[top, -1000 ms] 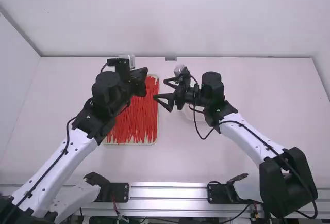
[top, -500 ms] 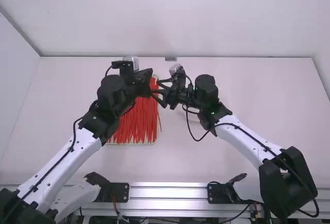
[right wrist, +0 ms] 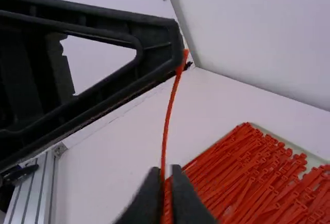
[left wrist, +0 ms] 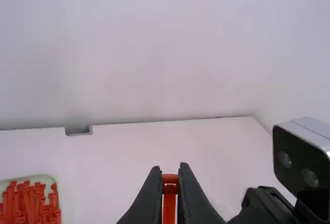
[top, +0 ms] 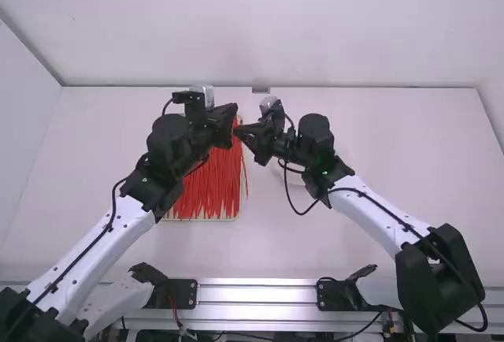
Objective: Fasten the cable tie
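Stood tip to tip above the bench (top: 409, 137), just beside the far right corner of a tray (top: 201, 218) heaped with loose red ties (top: 211, 180). Clamped one red cable tie (right wrist: 169, 110) in the left gripper (left wrist: 169, 175), fingers set narrow against its flat strap. Pinched the same tie farther along its length in the right gripper (right wrist: 165, 171), likewise nearly closed around it. Ran as a thin, slightly bowed line from one gripper's fingertips to the other's, held in the air beside the heap.
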